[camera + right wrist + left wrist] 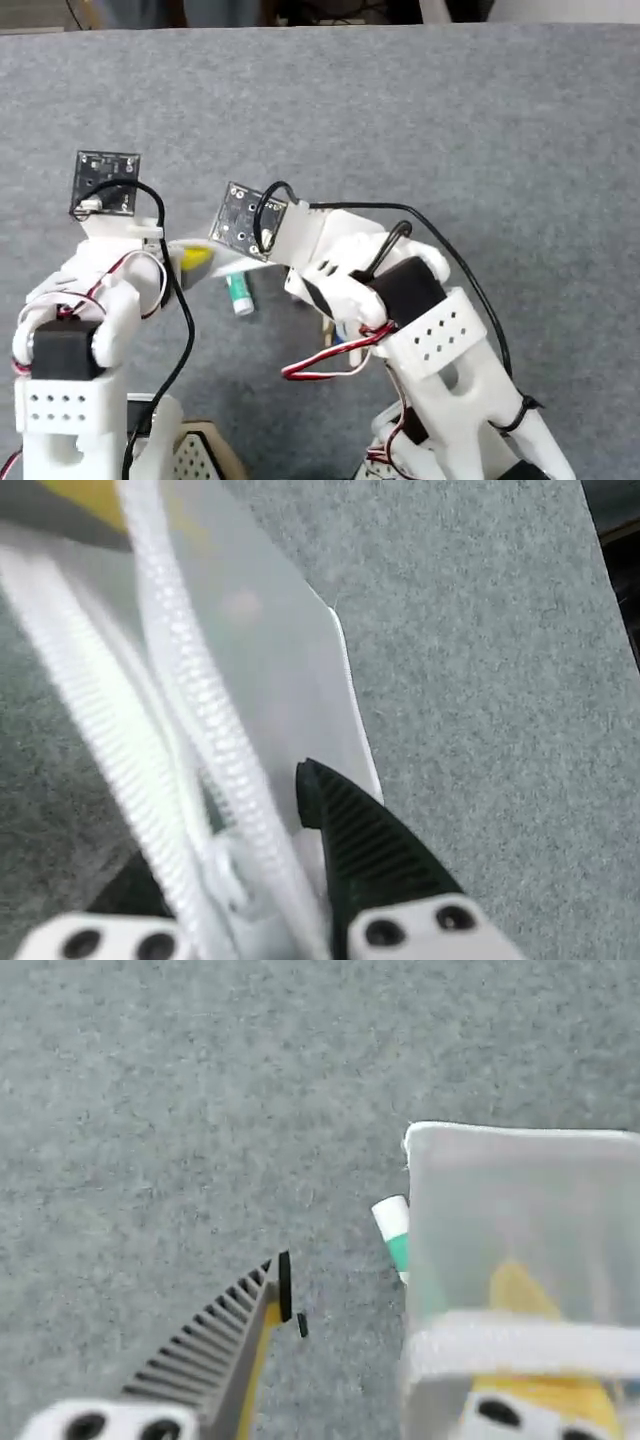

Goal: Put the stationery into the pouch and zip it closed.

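The translucent plastic pouch with a white zip (520, 1210) sits at about 9 o'clock on the grey felt desk (450, 120), between both arms. The left hand (400, 1290) is spread wide, one finger seemingly tucked at the pouch to prop its mouth. The right hand (250, 830) pinches the zip edge, probably for tension, and the green-and-white tube (240, 293) lies outside at the pouch's 5 o'clock.

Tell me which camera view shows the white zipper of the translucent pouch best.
The right wrist view: the white toothed zipper of the translucent plastic pouch runs close across it, its teeth distinct. The left wrist view shows it as one blurred white band. In the high view the two white arms cover most of the pouch.
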Available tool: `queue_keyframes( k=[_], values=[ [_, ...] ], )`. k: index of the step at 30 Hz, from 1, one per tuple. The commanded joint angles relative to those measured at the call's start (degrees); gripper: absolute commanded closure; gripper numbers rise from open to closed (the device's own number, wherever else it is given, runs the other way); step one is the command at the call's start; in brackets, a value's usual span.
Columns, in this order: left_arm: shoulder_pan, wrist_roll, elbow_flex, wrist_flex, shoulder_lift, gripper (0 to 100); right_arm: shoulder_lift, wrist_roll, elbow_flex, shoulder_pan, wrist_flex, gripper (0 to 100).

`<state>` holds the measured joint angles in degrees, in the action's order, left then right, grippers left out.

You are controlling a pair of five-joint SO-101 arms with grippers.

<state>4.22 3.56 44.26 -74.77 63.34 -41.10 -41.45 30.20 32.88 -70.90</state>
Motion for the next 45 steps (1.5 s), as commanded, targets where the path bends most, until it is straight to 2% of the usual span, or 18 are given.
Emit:
queue_keyframes(
  k=[1,6,13,26,28,33,36,39,45],
  values=[
    [-0.57,0.53,1.27,2.64,0.26,68,0.04,-0.44,-4.79,0.53,-0.18,98.6],
    [-0.84,0.53,1.71,2.99,0.26,70,0.04,-0.44,-4.79,0.53,-0.09,98.6],
    [-1.01,0.53,1.8,4.22,0.26,97,0.04,-0.44,-4.79,0.53,0.09,98.6],
    [-1.1,0.53,0.4,3.52,0.26,97,0.13,-0.09,-4.79,0.53,-0.18,98.2],
    [-1.1,0.53,-1.45,2.02,0.26,97,0.13,0.0,-4.79,0.53,-0.18,93.8],
    [-1.1,0.53,-6.46,-1.05,0.26,97,0.13,0.09,-4.88,0.53,-0.26,70.3],
    [-1.01,0.53,-8.48,-2.99,0.26,97,0.13,0.09,-5.41,0.53,-0.18,61.3],
    [-0.75,0.53,-9.63,-4.57,0.26,97,0.13,3.87,-9.1,0.53,-1.58,57.7],
    [-0.57,0.53,-11.65,-6.95,0.26,97,0.13,8.97,-21.05,0.18,-7.74,57.7]
  ],
)
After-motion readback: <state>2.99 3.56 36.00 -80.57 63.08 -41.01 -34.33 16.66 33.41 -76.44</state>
